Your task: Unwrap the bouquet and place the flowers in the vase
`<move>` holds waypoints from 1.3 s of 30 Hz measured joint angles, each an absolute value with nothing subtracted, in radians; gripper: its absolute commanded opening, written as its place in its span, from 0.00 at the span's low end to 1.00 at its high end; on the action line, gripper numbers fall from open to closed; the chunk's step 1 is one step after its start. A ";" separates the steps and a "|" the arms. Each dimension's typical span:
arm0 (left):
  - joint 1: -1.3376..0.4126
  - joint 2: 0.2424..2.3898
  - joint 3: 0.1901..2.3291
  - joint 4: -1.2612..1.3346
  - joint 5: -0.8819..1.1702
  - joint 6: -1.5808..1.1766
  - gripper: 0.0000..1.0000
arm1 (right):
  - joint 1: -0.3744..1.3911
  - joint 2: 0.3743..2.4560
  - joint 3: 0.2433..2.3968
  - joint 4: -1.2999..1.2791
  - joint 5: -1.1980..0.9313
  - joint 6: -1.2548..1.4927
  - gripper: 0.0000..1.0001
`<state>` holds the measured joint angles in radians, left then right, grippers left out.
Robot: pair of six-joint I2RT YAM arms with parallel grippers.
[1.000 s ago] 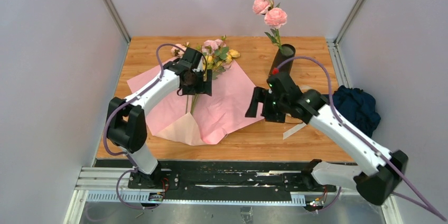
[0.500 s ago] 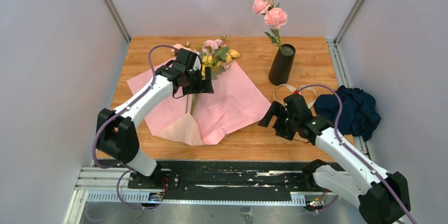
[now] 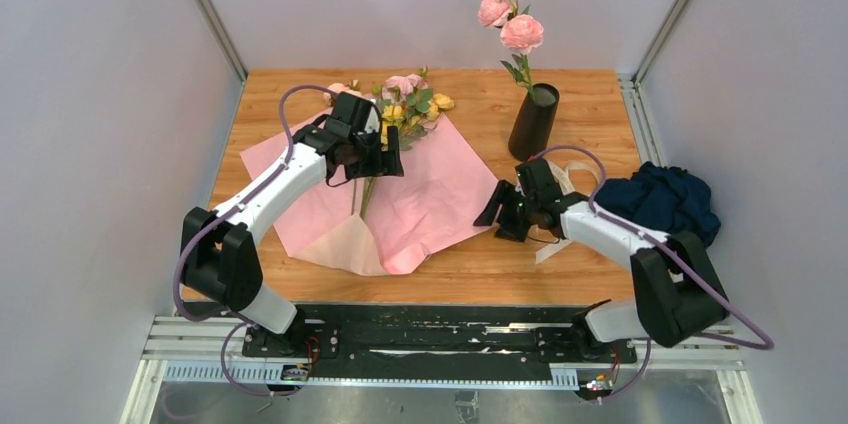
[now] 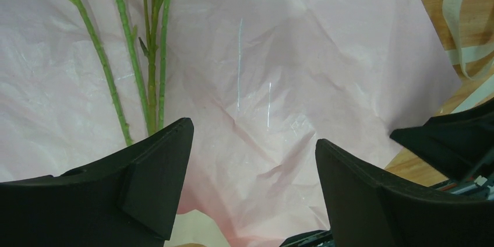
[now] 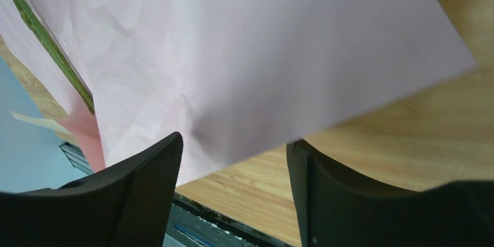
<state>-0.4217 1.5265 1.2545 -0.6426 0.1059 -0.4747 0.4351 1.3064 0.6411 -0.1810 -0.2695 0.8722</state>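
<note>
1. Left arm. I am reading the left gripper (image 3: pixel 383 157) as hovering over the pink wrapping paper (image 3: pixel 445 194), just near of the blooms. In the left wrist view its jaws are standing wide apart (image 4: pixel 253 136) with nothing between them. Only creased paper (image 4: pixel 279 72) is showing through the gap.

2. Right arm. I am seeing the right gripper (image 3: pixel 490 218) sitting low over the table (image 3: pixel 590 104), just beside the right-hand corner of the paper. In the right wrist view its jaws are only partly open and closing, and are gripping nothing. The paper's edge (image 5: pixel 262 55) is lying just beyond the fingertips.

3. Bouquet. The paper is lying spread open and flat on the left half of the table. The flowers (image 3: pixel 412 104) are lying on it, with the pink and yellow blooms at its far edge and the thin green stems (image 4: pixel 152 55) running back toward the near edge. In the left wrist view the stems are passing to the left of the left finger, not between the jaws.

4. Ribbon. The cream ribbon (image 3: pixel 585 172) is lying loose on the wood near the right arm, apart from the flowers.

5. Vase. The black vase (image 3: pixel 532 124) is standing upright at the far right of the table, well apart from the flowers. It is holding a stem with two big pink roses (image 3: pixel 520 32).

6. Other items. A dark blue cloth (image 3: pixel 672 202) is lying bunched at the right edge of the table.
</note>
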 measured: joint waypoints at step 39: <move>-0.421 1.589 1.136 -0.629 0.069 -0.435 0.85 | 0.207 1.457 0.992 -0.286 -0.400 0.600 0.53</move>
